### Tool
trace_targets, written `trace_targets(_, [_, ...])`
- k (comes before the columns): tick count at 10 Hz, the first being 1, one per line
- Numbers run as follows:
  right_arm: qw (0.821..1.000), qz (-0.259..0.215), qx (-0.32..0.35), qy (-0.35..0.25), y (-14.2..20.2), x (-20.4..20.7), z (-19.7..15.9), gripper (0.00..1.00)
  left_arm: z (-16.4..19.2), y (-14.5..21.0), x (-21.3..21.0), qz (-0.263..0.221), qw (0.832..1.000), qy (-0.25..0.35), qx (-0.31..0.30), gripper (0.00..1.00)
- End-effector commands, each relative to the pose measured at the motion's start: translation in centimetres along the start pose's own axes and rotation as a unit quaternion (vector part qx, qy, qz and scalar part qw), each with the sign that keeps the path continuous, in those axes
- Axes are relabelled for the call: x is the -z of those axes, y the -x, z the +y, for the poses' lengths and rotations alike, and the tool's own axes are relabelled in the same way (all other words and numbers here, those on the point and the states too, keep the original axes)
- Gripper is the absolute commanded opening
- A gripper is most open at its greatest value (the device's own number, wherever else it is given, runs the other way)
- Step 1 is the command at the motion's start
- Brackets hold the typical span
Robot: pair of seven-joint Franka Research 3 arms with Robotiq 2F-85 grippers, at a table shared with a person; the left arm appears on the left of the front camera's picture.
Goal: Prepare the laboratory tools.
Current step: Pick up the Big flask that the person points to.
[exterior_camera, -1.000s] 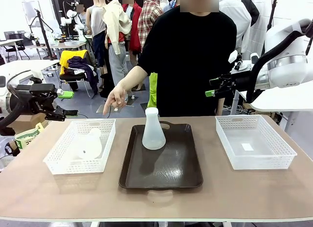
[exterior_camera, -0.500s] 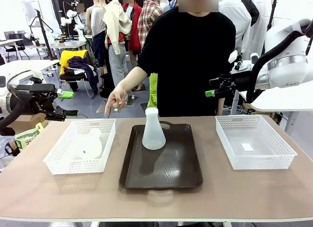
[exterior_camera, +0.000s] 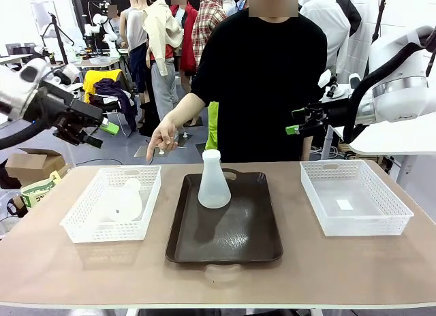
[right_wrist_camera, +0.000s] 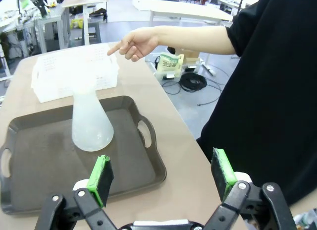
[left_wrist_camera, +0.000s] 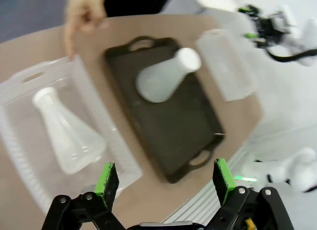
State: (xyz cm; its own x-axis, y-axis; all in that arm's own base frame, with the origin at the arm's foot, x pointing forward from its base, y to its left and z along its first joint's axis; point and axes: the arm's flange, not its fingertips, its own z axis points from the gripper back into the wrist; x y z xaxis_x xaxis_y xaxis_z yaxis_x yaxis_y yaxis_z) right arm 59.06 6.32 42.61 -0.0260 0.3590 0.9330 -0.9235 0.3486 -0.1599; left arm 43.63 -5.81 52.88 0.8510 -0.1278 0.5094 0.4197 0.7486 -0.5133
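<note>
One translucent white conical flask (exterior_camera: 214, 183) stands upright at the far end of the dark brown tray (exterior_camera: 225, 244); the wrist views show it too (left_wrist_camera: 163, 79) (right_wrist_camera: 90, 123). A second flask (exterior_camera: 122, 201) (left_wrist_camera: 64, 133) lies on its side in the left mesh basket (exterior_camera: 78, 220). My left gripper (exterior_camera: 95, 129) (left_wrist_camera: 166, 178) hangs open in the air above and left of that basket, holding nothing. My right gripper (exterior_camera: 294, 125) (right_wrist_camera: 161, 175) is open and holds nothing, raised beyond the table's far right. The person's hand (exterior_camera: 162, 139) points down toward the left basket.
A second white mesh basket (exterior_camera: 354, 224) sits at the right of the table with only a small white square on its bottom. The person stands at the far edge behind the tray. The table's front strip (exterior_camera: 218, 282) is bare.
My left arm has lifted and swung up and toward the table, still open. The right arm and both flasks have not moved; the pointing hand has barely shifted.
</note>
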Motion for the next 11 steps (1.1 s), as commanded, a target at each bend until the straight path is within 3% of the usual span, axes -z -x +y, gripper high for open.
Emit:
trace_targets(1, [1.000, 0.001, 0.000, -0.002, 0.1, 0.0, 0.1, 1.00, -0.6, -3.0, 1.6, 0.146, 0.972, -0.167, -0.080, 1.00])
trace_targets(2, [1.000, 0.001, 0.000, -0.002, 0.1, 0.0, 0.1, 1.00, -0.6, -4.3, 2.8, 0.178, 0.955, -0.213, -0.101, 1.00])
trace_targets(3, [1.000, 0.001, 0.000, -0.002, 0.1, 0.0, 0.1, 1.00, -0.3, -5.3, 4.1, 0.178, 0.943, -0.248, -0.133, 1.00])
trace_targets(6, [1.000, 0.001, 0.000, -0.002, 0.1, 0.0, 0.1, 1.00, 2.6, -8.0, 8.2, 0.179, 0.912, -0.291, -0.226, 1.00])
trace_targets(9, [1.000, 0.001, 0.000, -0.002, 0.1, 0.0, 0.1, 1.00, 4.9, -9.4, 11.8, 0.140, 0.907, -0.294, -0.265, 1.00])
trace_targets(11, [1.000, 0.001, 0.000, -0.002, 0.1, 0.0, 0.1, 1.00, 6.5, -9.8, 13.7, 0.143, 0.896, -0.319, -0.275, 1.00])
